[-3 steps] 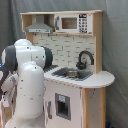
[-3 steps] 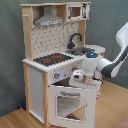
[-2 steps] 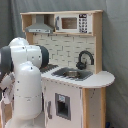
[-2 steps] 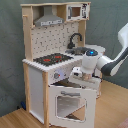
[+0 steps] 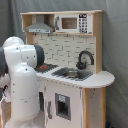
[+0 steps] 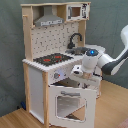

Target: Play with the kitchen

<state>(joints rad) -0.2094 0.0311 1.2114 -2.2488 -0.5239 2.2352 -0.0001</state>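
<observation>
Against the grey backdrop stood the kitchen (image 6: 50, 65), its oven door (image 6: 70, 104) hanging open, tilted outward in the second exterior view. I saw the gripper (image 6: 78, 73) poised just above that door's top edge, probably placed to work it; I could not tell how its jaws stood.

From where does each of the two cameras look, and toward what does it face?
First exterior view: beside the arm, whose white body fills the picture's left, facing the toy kitchen and its sink.
Second exterior view: in front of the kitchen, facing the open oven door; the arm reaches in from the picture's right.
Both show the faucet and stovetop.
</observation>
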